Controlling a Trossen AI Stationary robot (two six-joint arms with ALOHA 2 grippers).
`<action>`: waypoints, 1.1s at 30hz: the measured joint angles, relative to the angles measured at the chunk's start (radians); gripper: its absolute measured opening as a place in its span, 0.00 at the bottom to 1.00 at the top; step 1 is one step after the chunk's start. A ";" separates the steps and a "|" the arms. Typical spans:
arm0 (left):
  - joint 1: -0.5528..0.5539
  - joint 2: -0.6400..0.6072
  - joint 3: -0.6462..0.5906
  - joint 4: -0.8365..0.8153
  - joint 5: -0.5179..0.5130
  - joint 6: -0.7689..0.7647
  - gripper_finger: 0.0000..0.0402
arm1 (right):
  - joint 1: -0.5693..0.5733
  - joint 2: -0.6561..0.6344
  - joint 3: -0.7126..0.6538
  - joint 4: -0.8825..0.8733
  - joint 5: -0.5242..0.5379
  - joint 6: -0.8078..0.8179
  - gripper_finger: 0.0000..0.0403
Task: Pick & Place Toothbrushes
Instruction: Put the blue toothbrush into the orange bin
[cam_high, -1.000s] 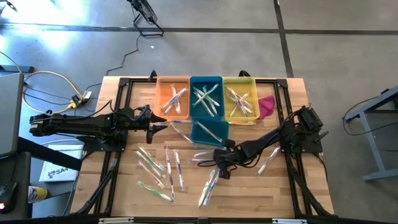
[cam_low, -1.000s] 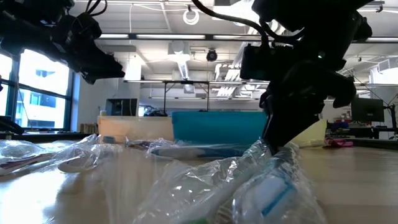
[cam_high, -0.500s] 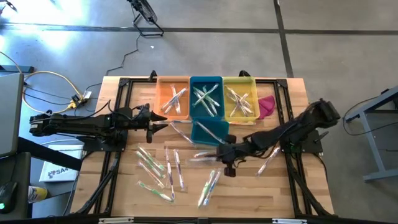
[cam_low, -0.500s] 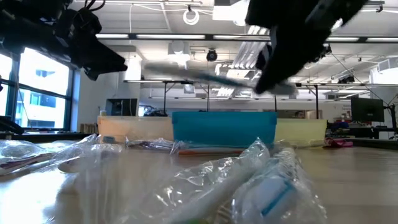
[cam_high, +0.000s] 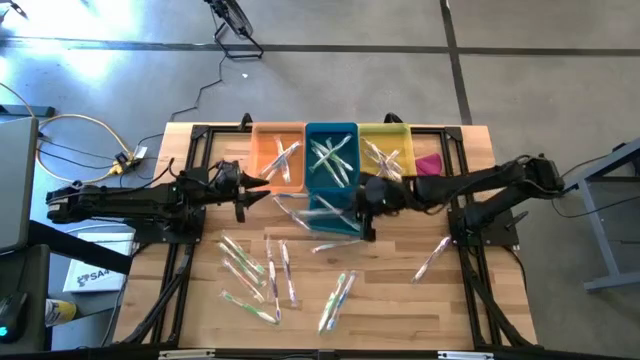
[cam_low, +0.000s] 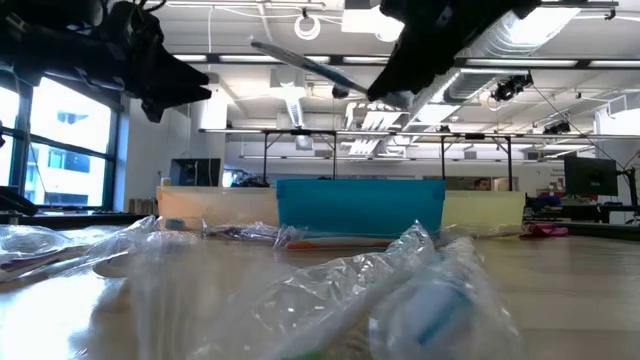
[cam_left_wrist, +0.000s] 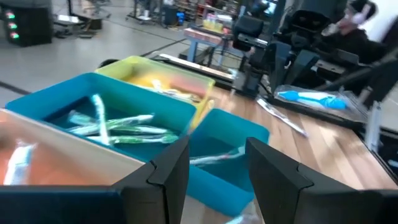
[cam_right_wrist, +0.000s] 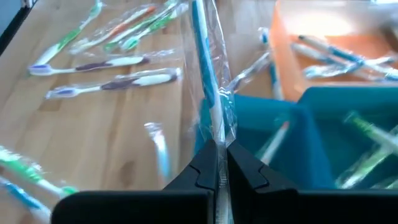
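Wrapped toothbrushes (cam_high: 262, 268) lie scattered on the wooden table (cam_high: 400, 300): thin handles in white, green, blue and pink, each inside a clear, shiny wrapper. Most lie loose in the near half of the table, in a group toward the left and a pair (cam_high: 336, 298) near the middle; one (cam_high: 433, 257) lies apart on the right. One blue-handled toothbrush (cam_right_wrist: 204, 56) is off the table, held in the air.

Three bins stand in a row at the far edge: orange bin (cam_high: 262, 170), blue bin (cam_high: 312, 132) and yellow bin (cam_high: 404, 130), each holding several wrapped brushes (crossed at angles). A smaller blue bin (cam_high: 332, 222) sits just in front of the middle one; it appears to hold a brush or two, though the arm hides part of it. A pink cloth (cam_high: 428, 168) lies just beside the yellow bin.

The right gripper (cam_high: 368, 203) hangs over the small blue bin, its fingers (cam_right_wrist: 249, 169) pinched tight on the wrapper of the blue-handled toothbrush, which sticks out forward above the bin's edge and the table. In the low view the brush (cam_low: 300, 62) hangs tilted, well above the bins.

The left gripper (cam_high: 245, 190) hovers near the orange bin, its fingers (cam_left_wrist: 277, 171) parted and empty, touching nothing.
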 joint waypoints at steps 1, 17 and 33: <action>0.020 0.000 0.000 0.000 0.006 -0.004 0.38 | -0.025 0.005 0.000 0.020 -0.025 -0.024 0.01; 0.285 0.000 0.000 0.000 0.165 -0.093 0.38 | -0.348 0.108 0.001 0.265 -0.292 -0.228 0.01; 0.281 0.007 0.000 0.191 0.172 -0.062 0.38 | -0.379 0.274 0.002 0.813 -0.265 -0.203 0.01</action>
